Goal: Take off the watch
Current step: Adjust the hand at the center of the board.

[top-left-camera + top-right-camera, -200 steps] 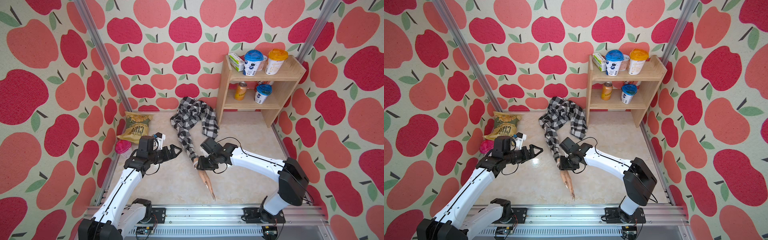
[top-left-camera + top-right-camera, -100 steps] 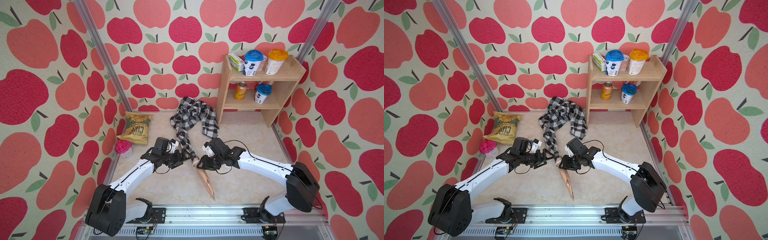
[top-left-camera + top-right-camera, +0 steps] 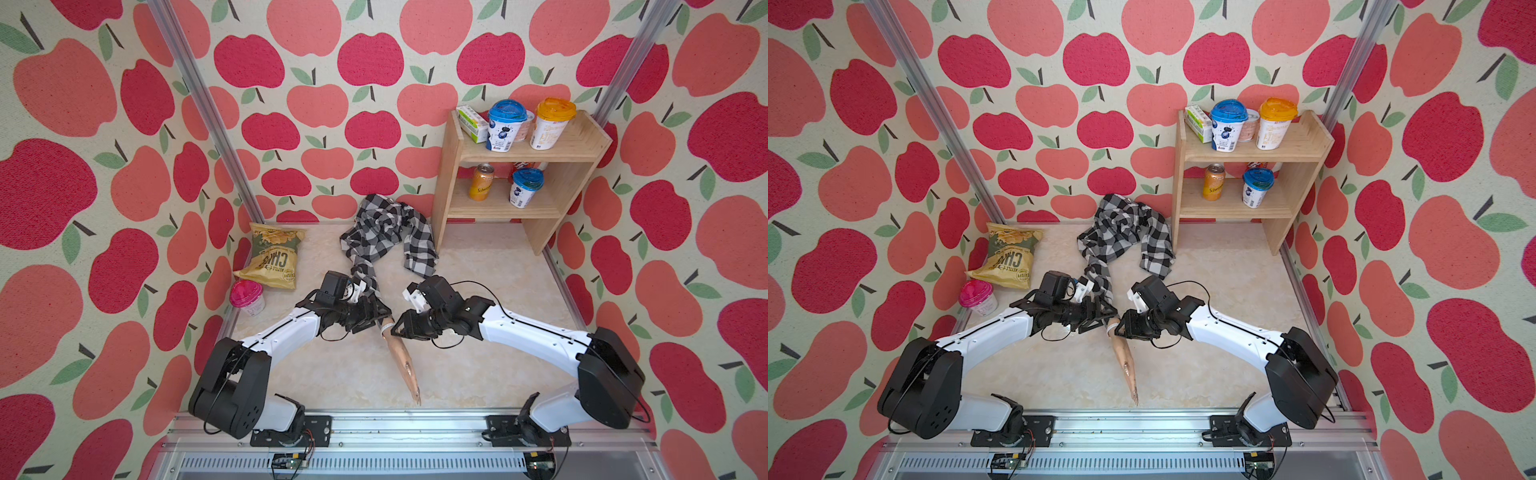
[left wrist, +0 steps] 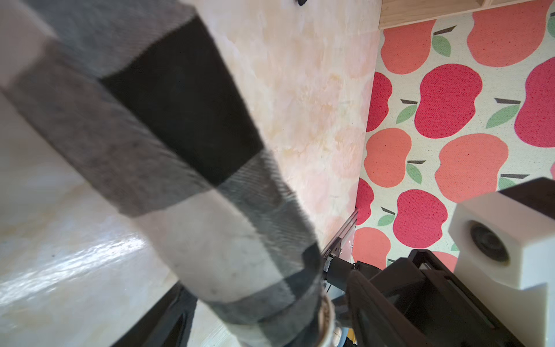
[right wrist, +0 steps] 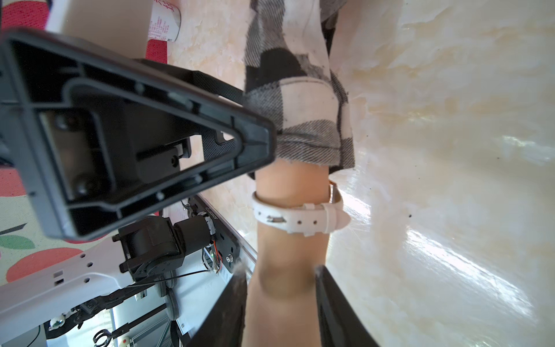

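In both top views, watch (image 3: 386, 328) (image 3: 1110, 328) strapped round mannequin arm (image 3: 400, 353), between left fingers (image 3: 370, 319) and right fingers (image 3: 401, 328). Left wrist view: checked sleeve (image 4: 180, 135) between left fingers — clamped or not, cannot tell. Right wrist view: right fingers (image 5: 339, 312) clamped on mannequin arm beside strap.

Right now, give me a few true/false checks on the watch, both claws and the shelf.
1. The watch is strapped round the mannequin wrist. True.
2. Its strap is black. False: the strap is white.
3. The right claw holds the mannequin hand, a finger on each side. True.
4. The left claw grips the watch. False: it straddles the checked sleeve with its jaws open, short of the watch.
5. The orange can stands on the top level of the shelf. False: it stands on the lower level.
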Motion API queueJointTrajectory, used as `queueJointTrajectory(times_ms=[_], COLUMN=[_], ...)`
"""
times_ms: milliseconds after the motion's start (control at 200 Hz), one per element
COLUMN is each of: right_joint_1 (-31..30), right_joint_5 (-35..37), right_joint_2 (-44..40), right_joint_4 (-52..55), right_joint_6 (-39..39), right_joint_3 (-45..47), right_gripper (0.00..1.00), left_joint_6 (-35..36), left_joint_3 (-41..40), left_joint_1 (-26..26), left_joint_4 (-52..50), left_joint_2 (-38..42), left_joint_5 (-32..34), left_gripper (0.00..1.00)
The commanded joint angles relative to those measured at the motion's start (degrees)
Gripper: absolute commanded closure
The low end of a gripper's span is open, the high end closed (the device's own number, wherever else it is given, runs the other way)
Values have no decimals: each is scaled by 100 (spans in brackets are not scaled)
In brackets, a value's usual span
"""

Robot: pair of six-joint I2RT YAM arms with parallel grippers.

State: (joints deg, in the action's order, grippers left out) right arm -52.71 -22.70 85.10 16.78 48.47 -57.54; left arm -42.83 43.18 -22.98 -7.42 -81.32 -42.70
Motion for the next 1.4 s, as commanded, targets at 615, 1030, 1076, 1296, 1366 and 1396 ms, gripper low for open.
queueJointTrajectory(times_ms=[615, 1030, 1076, 1296, 1366, 1396], right_joint_1=[542, 1471, 1597, 2511, 2763, 2841], right_joint_5=[644, 1445, 1506, 1664, 1545, 1488], right_joint_2=[-533, -491, -609, -1810, -2145, -2254], right_joint_4=[637, 1386, 1414, 1681, 1626, 1584], right_joint_6=[-452, -1234, -1199, -1155, -1139, -1121], right_joint_3=[545, 711, 738, 1117, 1275, 1343], right_gripper=[59, 54, 55, 53, 52, 52], left_joint_6=[1012, 3720, 4025, 5183, 5350, 5424], left_joint_3=[742, 2652, 2989, 4164, 4386, 4421], left_joint_1=[-50, -2192, -2225, -2444, -2498, -2546], left_joint_4=[-1330, -3398, -3588, -4478, -4673, -4705], left_joint_2=[-253, -979, -1301, -2477, -2693, -2742], left_joint_5=[137, 3481, 3612, 3670, 3465, 3459], left_gripper=[35, 28, 27, 28, 29, 29])
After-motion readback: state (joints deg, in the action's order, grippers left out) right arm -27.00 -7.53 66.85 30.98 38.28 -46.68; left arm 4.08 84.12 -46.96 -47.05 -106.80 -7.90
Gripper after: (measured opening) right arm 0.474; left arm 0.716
